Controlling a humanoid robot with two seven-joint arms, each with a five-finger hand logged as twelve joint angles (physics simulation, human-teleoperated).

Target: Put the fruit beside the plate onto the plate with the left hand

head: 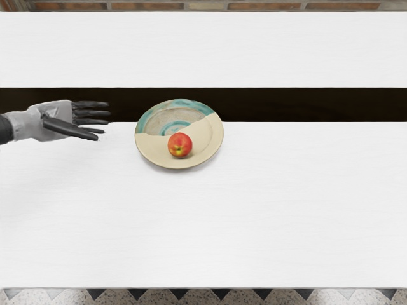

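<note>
A red and yellow apple point(180, 145) lies on the round plate point(206, 127), on its front part. The plate is cream with a teal and grey glaze on its far left side. It stands at the back edge of the near white table. My left hand point(89, 121) comes in from the left edge and hovers to the left of the plate, apart from it. Its dark fingers point(92, 113) are stretched out flat toward the plate and hold nothing.
A dark gap point(305, 105) runs between the near table point(254, 210) and a second white surface point(254, 51) behind it. A brick wall strip shows at the very top.
</note>
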